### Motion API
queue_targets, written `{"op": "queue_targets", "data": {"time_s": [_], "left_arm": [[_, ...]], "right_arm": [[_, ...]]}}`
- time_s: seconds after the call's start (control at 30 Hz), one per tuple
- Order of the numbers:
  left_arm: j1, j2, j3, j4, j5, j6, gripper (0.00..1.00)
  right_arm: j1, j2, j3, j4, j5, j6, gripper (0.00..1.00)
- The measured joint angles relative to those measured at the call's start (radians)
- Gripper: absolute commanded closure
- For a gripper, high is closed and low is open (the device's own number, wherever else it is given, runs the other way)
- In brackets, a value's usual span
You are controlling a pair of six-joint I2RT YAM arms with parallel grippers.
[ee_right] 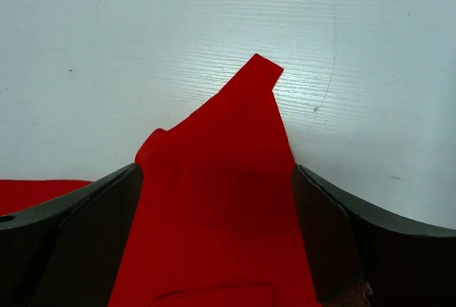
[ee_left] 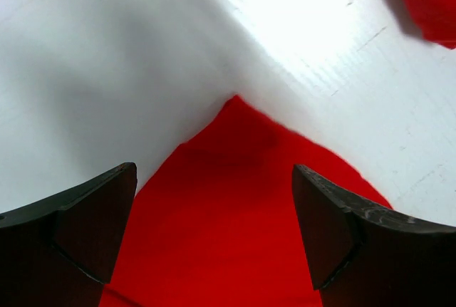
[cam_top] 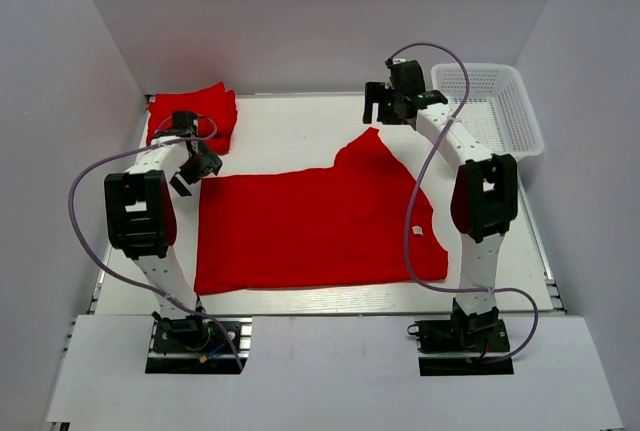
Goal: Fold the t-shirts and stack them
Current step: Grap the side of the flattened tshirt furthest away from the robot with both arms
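Both grippers are spread wide, holding nothing. The left gripper (cam_top: 192,176) hangs over the far-left corner of the flat red t-shirt (cam_top: 310,226), the right gripper (cam_top: 380,111) over its far tip. Folded shirts (cam_top: 195,113) sit far left.

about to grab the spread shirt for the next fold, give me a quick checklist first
1. Left gripper open: ok, jaws wide apart.
2. Right gripper open: ok, jaws wide apart.
3. Left gripper lined up on the spread t-shirt: ok, a corner of it shows between the jaws.
4. Right gripper lined up: ok, the shirt's far tip shows between the jaws.
5. Cloth lying flat: not ok, rumpled near the far tip.
6. Either gripper already touching the cloth: cannot tell.
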Motion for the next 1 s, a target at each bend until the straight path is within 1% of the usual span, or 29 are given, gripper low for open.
{"op": "queue_targets", "data": {"time_s": [0.2,0.37,0.47,0.5,0.53,0.6,0.63,0.67,0.7,0.9,1.0], "left_arm": [[-0.004,0.076,0.023,0.057,0.027,0.035,0.01],[-0.004,0.130,0.053,0.061,0.014,0.056,0.14],[-0.005,0.138,0.063,0.064,0.006,0.071,0.33],[-0.006,0.138,0.063,0.065,0.006,0.075,0.46],[-0.006,0.138,0.063,0.065,0.006,0.079,0.53],[-0.010,0.140,0.058,0.071,0.009,0.092,0.65],[-0.013,0.139,0.052,0.077,0.008,0.094,0.85],[-0.016,0.134,0.044,0.087,0.008,0.093,0.95],[-0.017,0.130,0.036,0.096,0.009,0.096,1.00],[-0.018,0.111,0.002,0.135,0.021,0.093,1.00],[-0.018,0.110,0.001,0.136,0.021,0.093,1.00]], "right_arm": [[0.000,0.007,-0.001,0.011,0.005,0.002,0.10],[0.000,0.007,-0.008,0.021,0.016,0.003,0.10],[0.000,0.007,-0.010,0.023,0.020,0.005,0.10],[0.000,0.007,-0.010,0.024,0.023,0.006,0.10],[0.000,0.007,-0.010,0.024,0.025,0.007,0.10],[0.000,0.007,-0.013,0.025,0.030,0.008,0.10],[0.000,0.007,-0.016,0.025,0.032,0.009,0.10],[0.000,0.007,-0.020,0.026,0.036,0.010,0.10],[0.000,0.007,-0.026,0.025,0.042,0.010,0.10],[0.000,0.019,-0.023,0.033,0.046,0.017,0.10],[0.000,0.073,0.025,0.041,0.047,0.033,0.10]]}}
